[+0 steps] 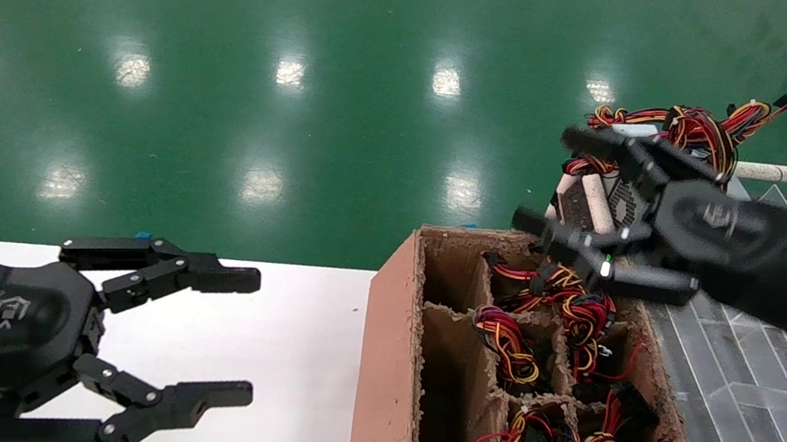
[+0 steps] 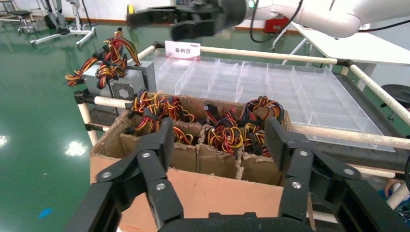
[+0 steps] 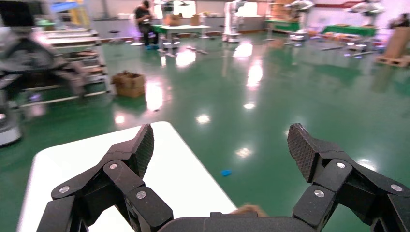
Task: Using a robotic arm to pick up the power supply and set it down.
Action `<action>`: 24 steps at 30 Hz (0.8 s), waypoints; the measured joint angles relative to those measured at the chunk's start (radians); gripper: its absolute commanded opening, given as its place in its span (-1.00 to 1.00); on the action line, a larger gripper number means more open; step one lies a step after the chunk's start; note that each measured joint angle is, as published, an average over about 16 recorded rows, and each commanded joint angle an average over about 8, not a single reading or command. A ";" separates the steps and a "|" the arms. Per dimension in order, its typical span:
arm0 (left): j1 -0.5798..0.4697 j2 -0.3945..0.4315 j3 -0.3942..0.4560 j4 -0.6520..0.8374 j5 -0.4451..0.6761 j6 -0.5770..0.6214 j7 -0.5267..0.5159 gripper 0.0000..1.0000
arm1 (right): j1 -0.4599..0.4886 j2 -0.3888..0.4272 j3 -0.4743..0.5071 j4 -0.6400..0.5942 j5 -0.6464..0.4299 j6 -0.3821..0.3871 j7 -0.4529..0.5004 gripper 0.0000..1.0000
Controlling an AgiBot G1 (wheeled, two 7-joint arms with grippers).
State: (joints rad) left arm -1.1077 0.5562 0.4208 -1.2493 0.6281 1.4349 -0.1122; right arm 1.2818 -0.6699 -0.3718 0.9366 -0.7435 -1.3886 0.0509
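The right gripper (image 1: 544, 187) hung in the air past the far end of the box (image 1: 386, 370), with its jaws wide apart and holding nothing. The power supply (image 2: 126, 82) sat on a rack just behind the box, with wires (image 2: 110, 58) piled on top. The left gripper (image 1: 248, 338) waited over the white counter (image 1: 304, 338), jaws spread apart too.

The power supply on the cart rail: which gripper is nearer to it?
Right. The right gripper hovers open right beside the power supply; the left gripper is far off, over the white table.
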 measured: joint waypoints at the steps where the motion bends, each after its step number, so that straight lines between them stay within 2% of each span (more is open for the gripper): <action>1: 0.000 0.000 0.000 0.000 0.000 0.000 0.000 1.00 | -0.013 0.004 0.006 0.021 0.001 -0.007 0.008 1.00; 15: 0.000 0.000 0.000 0.000 0.000 0.000 0.000 1.00 | -0.179 0.050 0.079 0.300 0.011 -0.093 0.117 1.00; 24: 0.000 0.000 0.000 0.000 0.000 0.000 0.000 1.00 | -0.223 0.063 0.100 0.374 0.014 -0.116 0.144 1.00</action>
State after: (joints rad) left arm -1.1075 0.5562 0.4208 -1.2491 0.6280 1.4347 -0.1121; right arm 1.0584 -0.6066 -0.2719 1.3104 -0.7291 -1.5046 0.1945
